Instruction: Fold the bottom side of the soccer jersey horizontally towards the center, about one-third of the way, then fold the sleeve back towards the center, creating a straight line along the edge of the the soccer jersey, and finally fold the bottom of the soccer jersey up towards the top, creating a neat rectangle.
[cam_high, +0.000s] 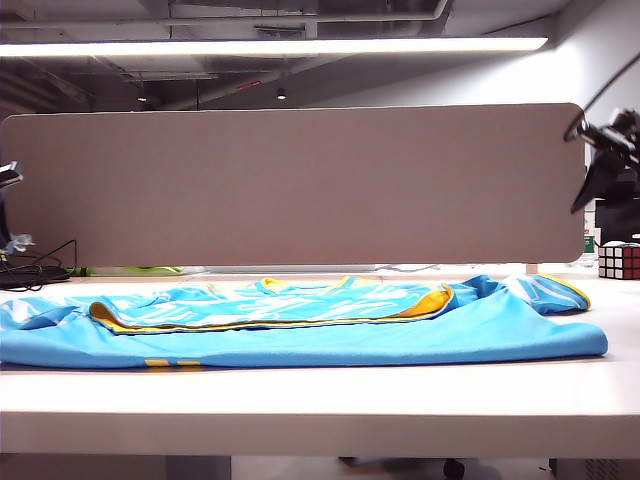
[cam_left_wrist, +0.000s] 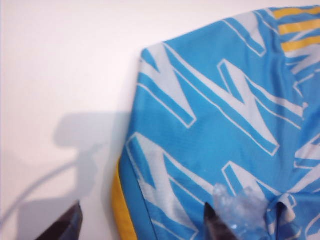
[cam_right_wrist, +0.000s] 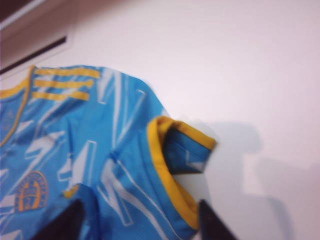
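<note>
**A:** Why's the soccer jersey (cam_high: 300, 325) lying like that? From the table-side camera it's flat along the white table (cam_high: 320, 400), with the near part doubled over so the plain blue reverse faces up and a patterned, yellow-trimmed strip shows behind.

**B:** I'd say that's the first lengthwise fold done. Both arms look to be up over the shirt's ends, ready for the sleeves. The left gripper (cam_left_wrist: 145, 222) hangs over a patterned corner, fingers spread wide, holding nothing, one with some clear crinkly stuff on it. The right gripper (cam_right_wrist: 142, 220) is also spread and empty, over the short sleeve (cam_right_wrist: 182, 145).

**A:** I can see the right arm from the side.

**B:** Yes, its dark gripper is at the right frame edge. The fingertips are in view, but the right wrist view is blurred. There's a Rubik's cube (cam_high: 619, 260) far right.
</note>
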